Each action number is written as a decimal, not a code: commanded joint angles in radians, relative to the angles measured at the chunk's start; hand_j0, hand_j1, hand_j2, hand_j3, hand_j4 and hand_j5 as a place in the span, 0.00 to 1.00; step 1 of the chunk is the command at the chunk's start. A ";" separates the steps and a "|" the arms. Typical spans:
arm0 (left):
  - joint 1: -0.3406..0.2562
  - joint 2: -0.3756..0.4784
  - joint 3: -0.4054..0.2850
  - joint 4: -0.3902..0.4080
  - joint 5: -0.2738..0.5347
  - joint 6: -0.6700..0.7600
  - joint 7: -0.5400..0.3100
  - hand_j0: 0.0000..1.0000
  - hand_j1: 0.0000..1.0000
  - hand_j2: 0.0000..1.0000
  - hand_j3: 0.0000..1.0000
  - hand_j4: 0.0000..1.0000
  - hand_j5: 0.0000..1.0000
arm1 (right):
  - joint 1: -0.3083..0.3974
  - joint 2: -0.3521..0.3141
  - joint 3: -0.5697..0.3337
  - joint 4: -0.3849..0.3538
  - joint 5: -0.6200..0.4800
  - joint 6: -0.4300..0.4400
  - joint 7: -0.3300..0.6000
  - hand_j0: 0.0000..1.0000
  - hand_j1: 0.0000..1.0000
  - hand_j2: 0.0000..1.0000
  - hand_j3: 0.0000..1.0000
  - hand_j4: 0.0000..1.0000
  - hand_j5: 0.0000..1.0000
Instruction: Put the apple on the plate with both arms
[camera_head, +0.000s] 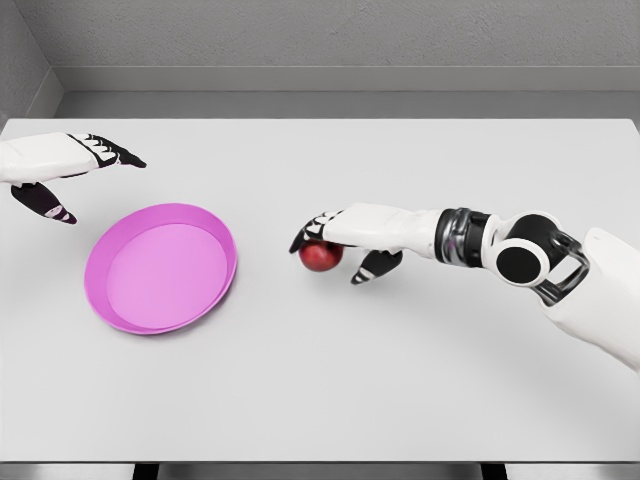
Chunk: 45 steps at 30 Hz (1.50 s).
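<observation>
One red apple (320, 257) sits on the white table (400, 380) near its middle, just right of one pink plate (160, 267); the two do not touch. The right robot hand (335, 240) arches over the apple, fingers curled down around its top and thumb low on the right side, in a loose grasp. The left robot hand (75, 170) hovers open at the far left, above the plate's far rim. Broad bare tabletop stretches toward the near edge and far right corner.
</observation>
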 joint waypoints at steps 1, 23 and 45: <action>0.000 0.001 0.001 0.000 0.005 0.002 0.001 1.00 1.00 1.00 1.00 1.00 1.00 | 0.000 0.000 -0.002 0.000 -0.003 0.000 -0.001 1.00 1.00 1.00 1.00 1.00 1.00; -0.074 -0.254 -0.102 -0.178 -0.126 0.002 0.000 1.00 1.00 1.00 1.00 1.00 1.00 | 0.106 -0.311 -0.517 0.109 -0.003 -0.121 0.002 1.00 1.00 1.00 1.00 1.00 1.00; -0.199 -0.516 -0.335 -0.101 -0.265 0.002 0.000 1.00 1.00 1.00 1.00 1.00 1.00 | 0.178 -0.310 -0.523 0.101 -0.006 -0.131 0.002 1.00 1.00 1.00 1.00 1.00 1.00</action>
